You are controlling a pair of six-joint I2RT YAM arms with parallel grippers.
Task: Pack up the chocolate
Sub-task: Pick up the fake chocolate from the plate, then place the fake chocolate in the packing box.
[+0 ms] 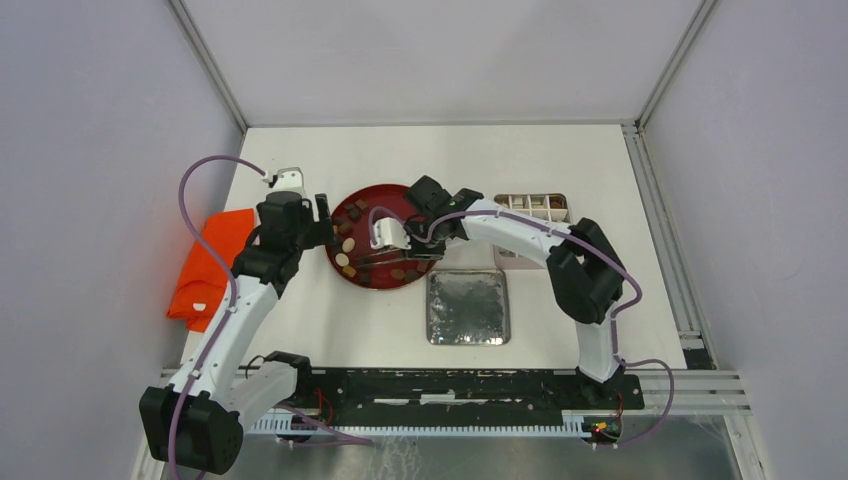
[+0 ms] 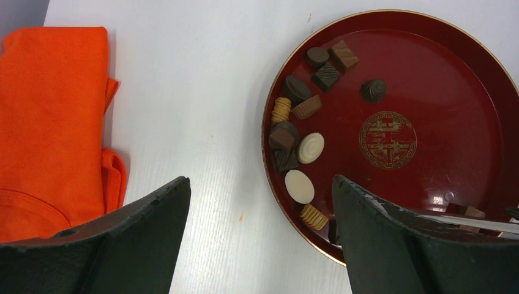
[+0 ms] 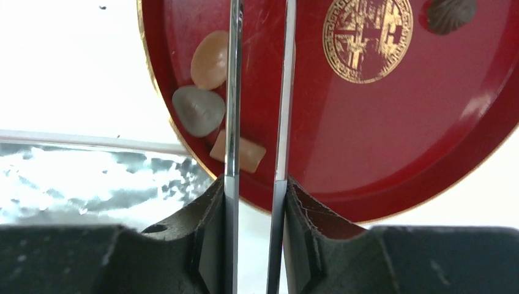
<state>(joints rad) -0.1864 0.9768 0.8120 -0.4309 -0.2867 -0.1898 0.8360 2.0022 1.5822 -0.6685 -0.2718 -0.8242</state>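
While the left claw (image 2: 259,179) gapes wide and empty beside the red plate (image 2: 440,79), the right claw (image 3: 256,184) pinches metal tongs (image 3: 233,73) over it.
The chocolate (image 2: 311,147) lies on the plate, mostly in an arc along the rim nearest the left claw, just ahead of that claw and closer to its right finger. That claw hangs over the worktop (image 2: 196,92), with an orange cloth (image 2: 52,110) to its left. The right claw's jaws stand part-closed, one tong blade flat against each, with a narrow gap between. Three pieces lie just left of the blades, a tan one partly hidden by the left blade. The blade tips run out of the wrist view, so I cannot tell whether they grip a piece. A round gold emblem (image 2: 387,139) of angular strokes marks the plate's centre, too ornate to read.
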